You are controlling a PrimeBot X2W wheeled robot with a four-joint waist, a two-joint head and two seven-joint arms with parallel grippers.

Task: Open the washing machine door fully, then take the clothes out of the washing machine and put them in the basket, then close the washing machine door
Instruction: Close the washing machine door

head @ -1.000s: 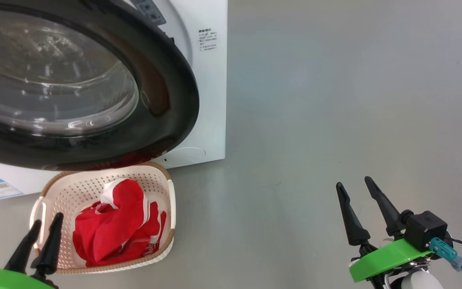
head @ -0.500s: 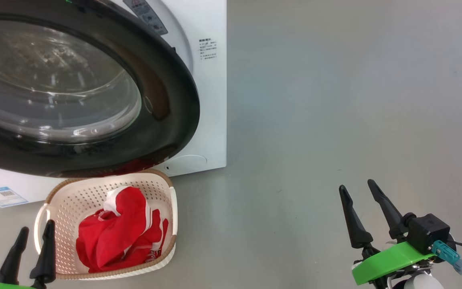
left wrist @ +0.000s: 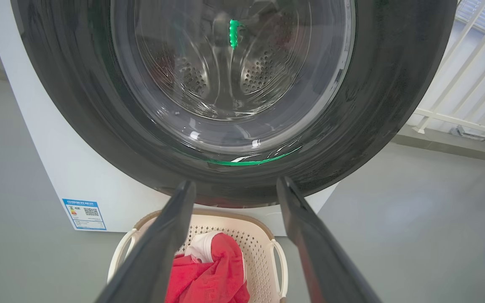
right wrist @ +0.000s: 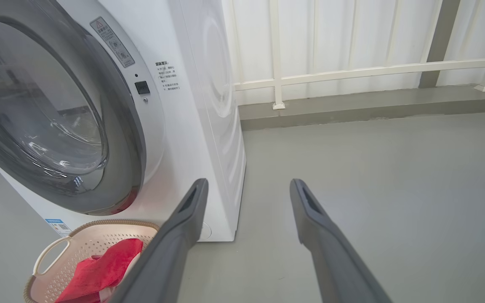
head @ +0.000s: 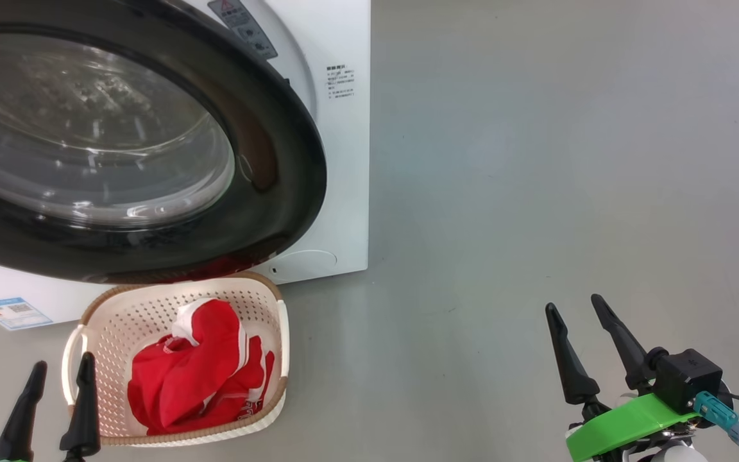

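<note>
Washing machine door [head: 280,160], glossy black rim around a clear bulging bowl, sits close against the white washing machine [head: 344,160]; latching cannot be confirmed. Red clothes [head: 196,372] with white trim lie bunched in the cream perforated basket [head: 113,314], directly below the door.

Head cam shifts a touch: washer [head: 344,192], door [head: 280,160] and basket [head: 126,314] sit slightly lower and further right in frame. Left gripper [head: 63,361] drops toward the bottom edge, green mount nearly all cut off there; its fingertips now straddle the basket's left handle
</note>
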